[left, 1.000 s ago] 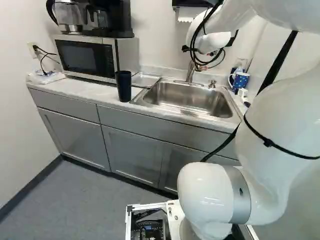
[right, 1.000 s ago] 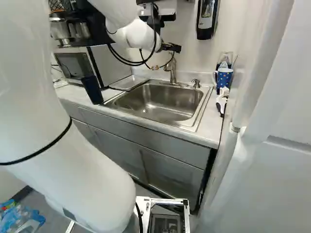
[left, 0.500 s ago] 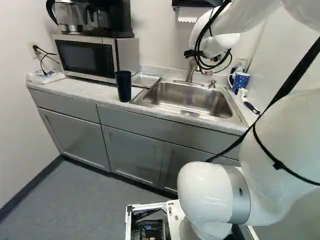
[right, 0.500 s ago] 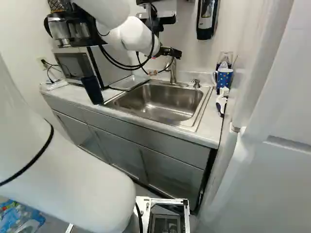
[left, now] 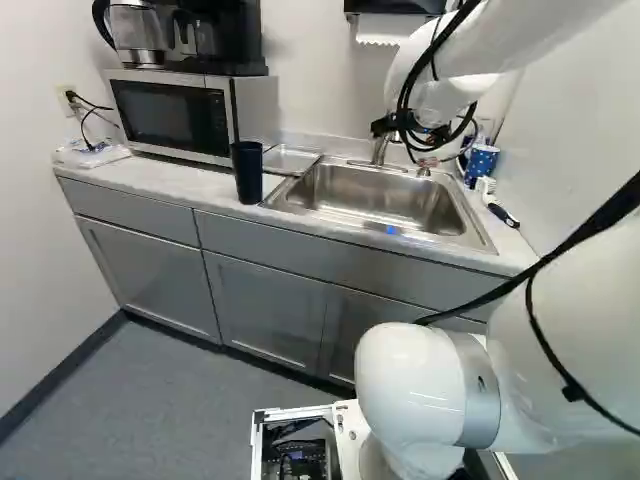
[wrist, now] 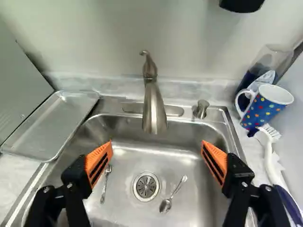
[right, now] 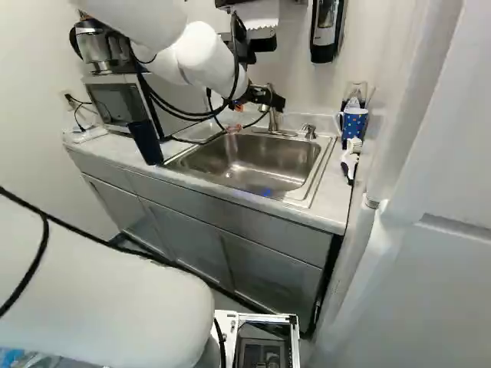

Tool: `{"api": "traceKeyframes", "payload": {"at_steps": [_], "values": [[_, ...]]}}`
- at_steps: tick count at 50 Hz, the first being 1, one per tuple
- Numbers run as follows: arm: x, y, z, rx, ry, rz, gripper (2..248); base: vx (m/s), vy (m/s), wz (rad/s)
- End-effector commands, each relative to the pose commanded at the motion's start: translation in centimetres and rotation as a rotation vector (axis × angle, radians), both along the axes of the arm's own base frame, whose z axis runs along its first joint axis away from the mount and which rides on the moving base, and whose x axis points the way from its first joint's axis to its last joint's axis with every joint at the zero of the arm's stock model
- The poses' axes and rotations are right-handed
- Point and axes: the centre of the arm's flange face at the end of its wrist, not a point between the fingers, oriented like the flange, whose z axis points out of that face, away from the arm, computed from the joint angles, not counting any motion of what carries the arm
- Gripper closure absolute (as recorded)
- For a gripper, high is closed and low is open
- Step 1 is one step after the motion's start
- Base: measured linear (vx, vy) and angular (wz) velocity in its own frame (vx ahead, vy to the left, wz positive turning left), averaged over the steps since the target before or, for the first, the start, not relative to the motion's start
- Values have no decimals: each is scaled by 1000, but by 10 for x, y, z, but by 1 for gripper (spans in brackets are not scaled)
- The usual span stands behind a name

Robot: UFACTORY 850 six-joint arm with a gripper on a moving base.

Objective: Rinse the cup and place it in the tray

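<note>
Open gripper hanging over the sink, dark cup standing off to its left

The steel sink (wrist: 208, 118) is holding two pieces of cutlery: a spoon (wrist: 165, 205) is lying on one side of the drain (wrist: 146, 186), and a slim utensil (wrist: 103, 189) is lying on the other. The metal tray (wrist: 52, 125) is lying flat on the counter (left: 150, 180), just left of the sink and beside the microwave (left: 165, 115). Right of the sink, the spotted mug (wrist: 266, 108) is standing close to a clear vessel (wrist: 272, 59) that is showing dark blue in its lower part; what the mug is holding, the views are not showing. A white brush (wrist: 270, 156) is lying beside the mug.

The dark cup (left: 247, 172) is standing upright on the counter near its front edge, by the sink's left side. It is standing well apart from the gripper (right: 265, 98), to its left and nearer the base; its inside is staying out of sight.

The gripper is spreading its two fingers wide, with the orange pads (wrist: 99, 162) facing each other across a bare gap. The faucet (wrist: 154, 109) is rising ahead, between them. The white arm (right: 203, 57) is reaching forward above the counter, its forearm sloping down toward the sink, and black cables are looping beneath its wrist.
</note>
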Motion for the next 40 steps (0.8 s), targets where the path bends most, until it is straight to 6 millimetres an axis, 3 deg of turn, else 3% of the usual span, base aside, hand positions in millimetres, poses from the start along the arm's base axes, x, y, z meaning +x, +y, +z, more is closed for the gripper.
{"api": "traceKeyframes", "payload": {"at_steps": [40], "values": [[0,0,0,0,0,0,3,0,0,0]]}}
